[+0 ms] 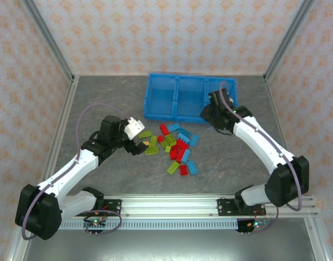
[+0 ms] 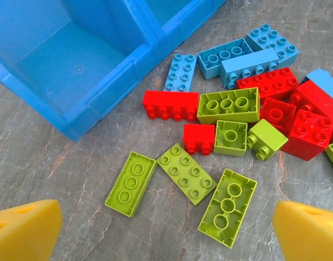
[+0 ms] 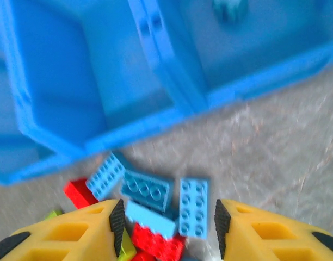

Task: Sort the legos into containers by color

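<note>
Legos (image 1: 177, 147) heaped beside bin (image 1: 174, 116); left claw (image 2: 166, 231), right claw (image 3: 169, 220) spread.

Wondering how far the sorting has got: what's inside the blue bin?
The left compartment and middle compartment show bare floors. One blurred light blue brick lies in the right one. From above, the right tool hides part of it.

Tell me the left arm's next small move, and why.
Probably lower the left gripper onto the nearest green brick and close on it. The jaws stand wide open and empty, and that brick lies flat between the fingers, underside up, with nothing stacked on it. The bin is close by for the drop.
</note>
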Motion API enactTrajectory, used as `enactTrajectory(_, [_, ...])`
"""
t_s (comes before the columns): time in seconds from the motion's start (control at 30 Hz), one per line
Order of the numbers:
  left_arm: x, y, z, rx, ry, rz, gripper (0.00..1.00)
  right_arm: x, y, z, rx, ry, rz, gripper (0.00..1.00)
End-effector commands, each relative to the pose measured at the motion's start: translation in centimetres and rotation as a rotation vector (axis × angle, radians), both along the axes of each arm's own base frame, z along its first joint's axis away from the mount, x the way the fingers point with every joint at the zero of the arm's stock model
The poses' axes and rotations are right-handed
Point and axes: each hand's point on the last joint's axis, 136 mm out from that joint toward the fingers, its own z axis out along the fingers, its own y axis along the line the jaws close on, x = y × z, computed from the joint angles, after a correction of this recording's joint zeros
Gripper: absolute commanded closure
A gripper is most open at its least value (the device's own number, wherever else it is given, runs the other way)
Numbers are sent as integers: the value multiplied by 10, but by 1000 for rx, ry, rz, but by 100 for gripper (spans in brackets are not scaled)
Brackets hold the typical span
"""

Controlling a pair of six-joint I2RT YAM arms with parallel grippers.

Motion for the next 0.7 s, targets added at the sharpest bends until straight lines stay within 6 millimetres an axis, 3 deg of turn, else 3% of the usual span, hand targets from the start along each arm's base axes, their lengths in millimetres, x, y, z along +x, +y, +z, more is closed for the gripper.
enactTrajectory(0.0, [0,-5,-2,8,-6,-32,0,-22,20,-38,24,139,28,50])
enactTrajectory(0.13, [-2,-4,-3,15,-1,-33,0,-21,33,-77,6,234,50,49])
enactTrajectory(0.43, [-5,-1,-4,38,-6,-36,0,-15,49,-132,-1,358,84,49])
enactTrajectory(0.6, [-5,-1,-5,46,-4,-38,0,-29,36,-154,-70,410,65,53])
enactTrajectory(0.67, [-5,-1,-5,48,-4,-38,0,-36,26,-158,-107,424,48,59])
